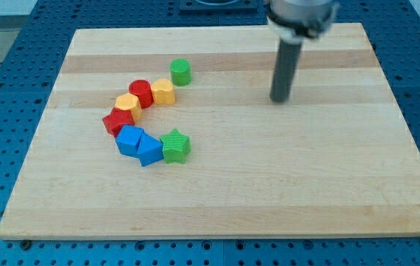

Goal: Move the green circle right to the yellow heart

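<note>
A pale wooden board (284, 185) is seen lying on a blue perforated table (18, 52). The dark rod hangs from the view's top, and my tip (280, 100) is placed on bare wood in the board's upper right part, well apart from every block. No jaws are carried by this tool, so nothing is clamped; the tip is touching no block.

8 blocks are grouped in the board's left half, in an arc that opens toward the view's right. The green circle (180, 72) is found at the arc's upper end, upright, nearest of all the blocks to the tip yet still well to the tip's left. Just below it and to its left the yellow heart (163, 91) is set; whether the 2 touch cannot be told. The heart is touched on its left by a red cylinder (141, 93). Further down the arc a yellow block (126, 103) of unclear shape is seen, then a red block (117, 122), its shape also unclear. At the arc's lower end 2 blue blocks are pressed together, a blue block (129, 140) and a blue angular block (149, 150), and a green star (175, 145) is set against the latter's right side.
</note>
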